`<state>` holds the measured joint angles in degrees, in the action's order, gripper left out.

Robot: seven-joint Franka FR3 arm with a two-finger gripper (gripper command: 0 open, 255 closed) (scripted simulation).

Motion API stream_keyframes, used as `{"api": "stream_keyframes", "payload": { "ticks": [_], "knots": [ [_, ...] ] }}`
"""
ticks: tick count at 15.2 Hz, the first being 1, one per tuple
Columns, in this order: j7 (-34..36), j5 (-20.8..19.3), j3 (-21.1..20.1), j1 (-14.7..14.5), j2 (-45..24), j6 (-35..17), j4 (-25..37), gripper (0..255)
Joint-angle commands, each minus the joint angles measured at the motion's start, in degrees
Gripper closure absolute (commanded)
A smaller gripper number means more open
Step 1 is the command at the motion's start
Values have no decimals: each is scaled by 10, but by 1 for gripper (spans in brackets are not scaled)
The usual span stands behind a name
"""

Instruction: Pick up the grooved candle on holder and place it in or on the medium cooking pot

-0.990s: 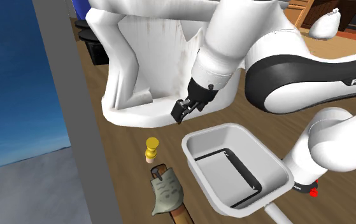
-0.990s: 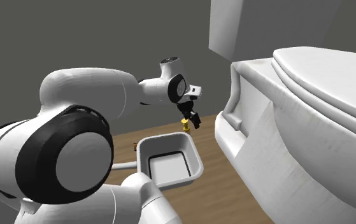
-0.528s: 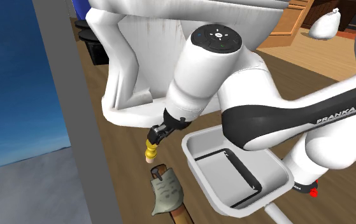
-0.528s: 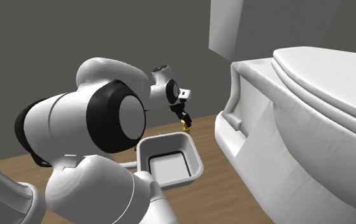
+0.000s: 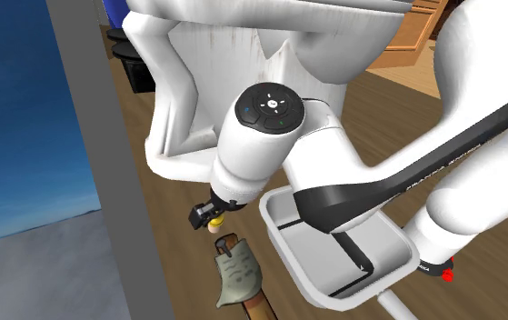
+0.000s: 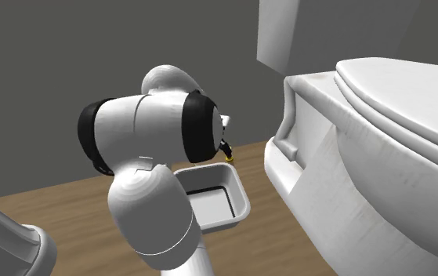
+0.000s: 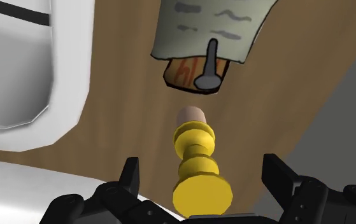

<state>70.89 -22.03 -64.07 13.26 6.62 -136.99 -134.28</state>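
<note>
Hand [image 7: 202, 183] is spread, black fingers [image 7: 130, 177] standing either side of the candle [image 7: 199, 162] without touching it, so nothing is gripped. Candle is yellow and ribbed on a pinkish-tan base, upright on the wood floor [image 7: 278, 83], close to the floor's edge along the grey wall [image 5: 106, 182]. In the shoulder view the hand [image 5: 206, 216] sits low over the candle [image 5: 216, 222] and covers most of it, with the white wrist right above. The pot [image 5: 386, 227] is drawn white, boxy with a long handle; it's on the floor just beside the candle, on the side away from the wall, apart from it. In the wrist view its rim [image 7: 68, 76] is close by. A wooden piece [image 5: 227, 245] draped with a grey patterned cloth [image 5: 236, 275] lies on the floor near the candle, opposite the toilet [image 5: 197, 82] base. The second exterior view has the arm's elbow blocking most of the hand; a bit of the yellow candle [image 6: 229, 157] shows at the pot's [image 6: 243, 205] far corner.
</note>
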Motion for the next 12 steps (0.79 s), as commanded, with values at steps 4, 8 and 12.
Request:
{"api": "stream_keyframes", "payload": {
  "ticks": [4, 8, 12],
  "knots": [
    [50, -72, -17, 22, -48, -9, 0, 0],
    [50, -72, -17, 22, -48, -9, 0, 0],
    [50, -71, -17, 22, -48, -9, 0, 255]
  ]
}}
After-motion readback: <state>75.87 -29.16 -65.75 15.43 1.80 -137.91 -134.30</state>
